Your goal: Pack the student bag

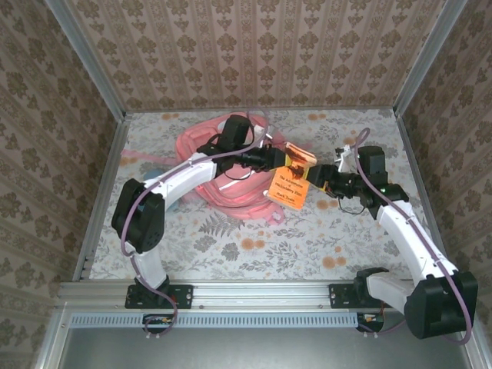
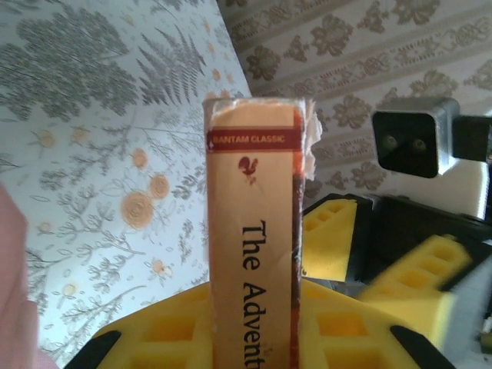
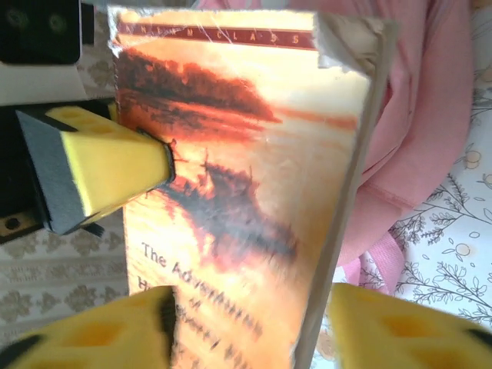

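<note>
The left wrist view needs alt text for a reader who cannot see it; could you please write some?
An orange paperback book, spine reading "Bantam Classic" and "The Advent…", is gripped between the yellow pads of the left end effector. Behind it are the right end effector, a floral tablecloth and patterned wallpaper.

On table (image 1: 231, 246), student bag (image 1: 188, 146) centre-back; book (image 1: 290, 184) held above bag's right edge.

The bag (image 1: 192, 146) is pink; the book (image 1: 290, 186) orange with a dark red band. Grey ferns and orange flowers cover the table (image 1: 254, 246).
</note>
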{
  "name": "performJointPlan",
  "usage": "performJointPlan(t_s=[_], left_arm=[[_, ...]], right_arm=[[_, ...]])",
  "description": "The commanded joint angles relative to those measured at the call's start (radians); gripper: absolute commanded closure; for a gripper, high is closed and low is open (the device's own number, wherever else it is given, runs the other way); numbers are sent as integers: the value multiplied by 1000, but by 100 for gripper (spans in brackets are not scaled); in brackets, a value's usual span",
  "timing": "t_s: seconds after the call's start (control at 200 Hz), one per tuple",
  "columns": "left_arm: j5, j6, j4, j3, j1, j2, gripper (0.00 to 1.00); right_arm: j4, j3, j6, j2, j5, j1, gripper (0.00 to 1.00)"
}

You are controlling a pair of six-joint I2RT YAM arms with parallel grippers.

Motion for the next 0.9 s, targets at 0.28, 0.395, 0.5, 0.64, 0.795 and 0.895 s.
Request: performJointPlan(t_s=[0.28,0.395,0.5,0.64,0.795,0.895], left_arm=[[-358,-330,265,-176,107,-198,87],[-443,-425,323,-210,106,-225,87],[-510,-507,386,-248,97,-245,87],[-550,-583,441,-274,82,-250,87],[-579,-620,461,-277,56,-248,87],[-587,-647,478,-285,47,-251,87]], right_arm=[[531,-273,624,-130,62,63,4],[649,-309,761,-109,121,125,1],[772,-325,872,-70,174,177,0],[907,-318,976,-6,245,238,0],[1003,-281,1037,70,311,296,0],[1033,-255,1066,115,341,315,0]])
